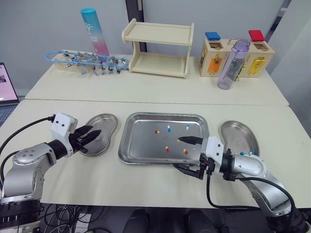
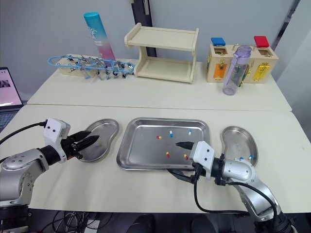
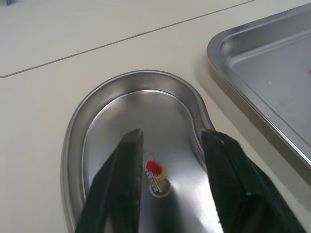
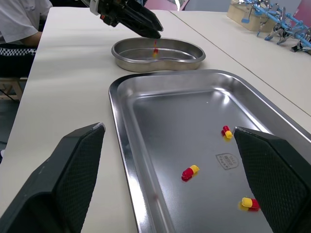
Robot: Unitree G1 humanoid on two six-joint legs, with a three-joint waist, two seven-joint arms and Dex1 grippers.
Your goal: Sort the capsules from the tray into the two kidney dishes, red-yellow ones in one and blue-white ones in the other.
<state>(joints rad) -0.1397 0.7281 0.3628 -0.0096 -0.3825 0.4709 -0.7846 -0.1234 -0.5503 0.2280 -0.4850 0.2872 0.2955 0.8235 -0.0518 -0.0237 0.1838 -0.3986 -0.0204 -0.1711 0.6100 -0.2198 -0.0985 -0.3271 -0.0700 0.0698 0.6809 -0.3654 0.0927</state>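
The steel tray (image 1: 144, 142) holds several capsules, among them a red-yellow capsule (image 1: 166, 149) and a blue-white capsule (image 1: 168, 128). My left gripper (image 1: 94, 135) hovers open over the left kidney dish (image 1: 110, 118). Between its fingers in the left wrist view, one red-yellow capsule (image 3: 154, 168) shows against the dish floor. My right gripper (image 1: 187, 155) stands wide open at the tray's front right corner, holding nothing. A red-yellow capsule (image 4: 190, 172) lies between its fingers in the right wrist view. The right kidney dish (image 1: 241, 130) holds two blue-white capsules (image 1: 246, 153).
On the far table stand a wooden shelf (image 1: 159, 48), a clear bottle (image 1: 233, 64), a wooden lock box (image 1: 236, 57), a blue-pink tube (image 1: 95, 31) and a rack of clips (image 1: 86, 61). A laptop (image 1: 7, 92) sits at the left edge.
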